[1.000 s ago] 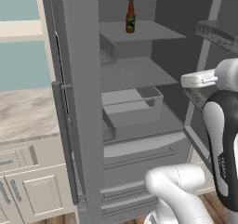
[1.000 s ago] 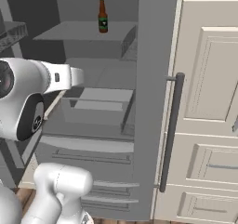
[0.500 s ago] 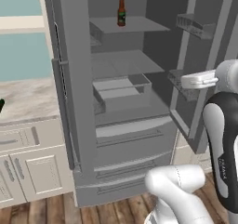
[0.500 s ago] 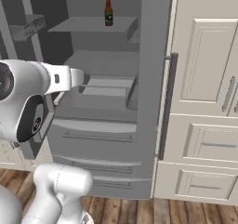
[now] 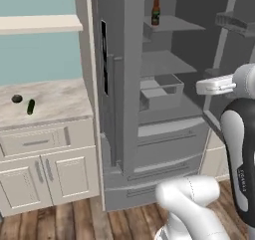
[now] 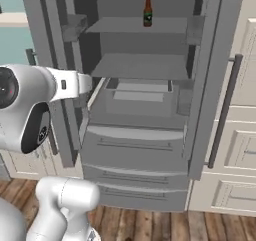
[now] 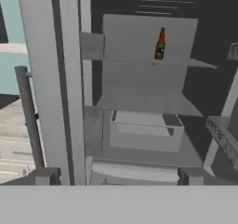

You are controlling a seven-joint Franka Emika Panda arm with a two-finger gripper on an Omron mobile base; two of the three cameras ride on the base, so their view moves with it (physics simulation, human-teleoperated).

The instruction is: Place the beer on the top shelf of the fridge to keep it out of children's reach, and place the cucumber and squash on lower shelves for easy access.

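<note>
Backing off from the tall grey fridge (image 5: 149, 109), the base reveals the long dark green cucumber (image 5: 31, 106) on the marble counter (image 5: 60, 102) left of it; approach with spread gripper (image 7: 116, 177) straight down.

Small brown glass beer bottle (image 5: 156, 10) with narrow neck, red cap and green label: upright on the top shelf (image 5: 175, 23), a flat grey slab, highest in the open tall grey fridge (image 6: 145, 135).

Lower shelves (image 6: 142, 66): flat grey slabs beneath it, bare, with a translucent bin (image 7: 145, 131) below them.

Long slender dark green cucumber (image 5: 31, 106): lying on the pale counter left of the fridge (outside it).

Small round dark olive squash (image 5: 17, 98): on the same counter, just beside the cucumber, apart from it.
</note>
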